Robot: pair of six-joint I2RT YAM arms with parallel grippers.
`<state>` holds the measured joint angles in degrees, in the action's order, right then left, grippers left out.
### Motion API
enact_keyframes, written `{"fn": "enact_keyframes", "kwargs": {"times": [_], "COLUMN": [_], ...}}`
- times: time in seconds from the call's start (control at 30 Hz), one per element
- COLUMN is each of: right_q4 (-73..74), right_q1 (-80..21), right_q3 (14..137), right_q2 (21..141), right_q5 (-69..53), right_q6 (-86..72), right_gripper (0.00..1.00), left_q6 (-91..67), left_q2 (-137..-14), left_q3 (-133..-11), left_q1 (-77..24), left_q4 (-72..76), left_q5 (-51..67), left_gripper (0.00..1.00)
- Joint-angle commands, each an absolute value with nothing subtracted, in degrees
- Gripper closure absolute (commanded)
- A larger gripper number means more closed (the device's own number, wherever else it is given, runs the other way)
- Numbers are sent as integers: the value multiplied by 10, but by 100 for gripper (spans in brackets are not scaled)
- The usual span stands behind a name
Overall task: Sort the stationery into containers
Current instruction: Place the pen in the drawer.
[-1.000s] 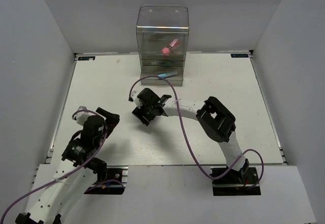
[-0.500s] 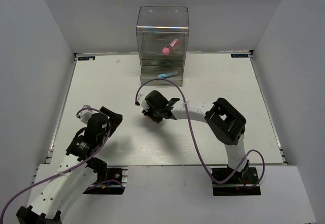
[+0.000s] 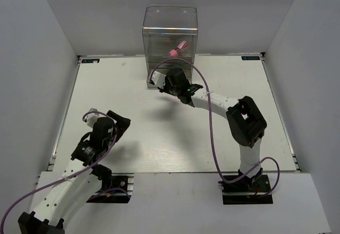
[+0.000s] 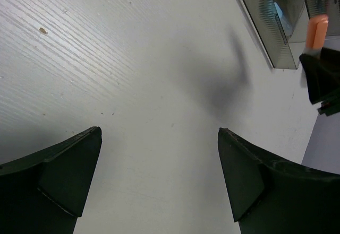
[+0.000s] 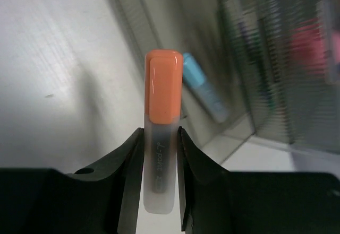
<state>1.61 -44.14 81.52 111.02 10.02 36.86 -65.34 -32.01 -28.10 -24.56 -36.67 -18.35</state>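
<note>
My right gripper (image 5: 160, 134) is shut on a short orange-capped marker (image 5: 162, 106), which stands up between the jaws with its cap pointing at the containers. In the top view this gripper (image 3: 171, 81) hovers just in front of the lowest drawer of the tall transparent box (image 3: 170, 29). A blue-capped marker (image 5: 204, 93) lies in that drawer. A pink piece (image 3: 177, 49) sits in an upper drawer. My left gripper (image 4: 159, 134) is open over bare table at the near left, far from the box.
White walls close in the table (image 3: 106, 91) on three sides. A purple cable (image 3: 212, 128) loops over the right arm. In the left wrist view, the box's corner (image 4: 265, 27) and the held orange marker (image 4: 317, 29) show at the top right.
The right gripper closed on the orange-capped marker near the table's middle and carried it up to the front of the box. The left arm barely shifted.
</note>
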Motion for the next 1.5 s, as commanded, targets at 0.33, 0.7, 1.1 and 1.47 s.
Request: {"fn": "enact_keyframes", "kwargs": {"times": [0.33,0.7,1.1,1.47], "right_q4": [-95,-125,-38,208], "right_q1": [-385,-363,-331,-314], "right_q3": [965,986,969,1047], "right_q2": [1245,1292,1220,1251], "right_q5": [127,105,-97,-259], "right_q6": [574,602,484,552], "right_gripper": [100,51,71,100], "left_q6": [-643,-638,-633,-628], "left_q2": [-331,-349,-365,-377], "left_q3": [-274,-274,-274,-279], "left_q1": [-246,-246,-246,-246], "left_q4": [-330,-320,-303,-298], "left_q5": [-167,-162,-156,-151], "left_gripper": [0,0,0,0]}}
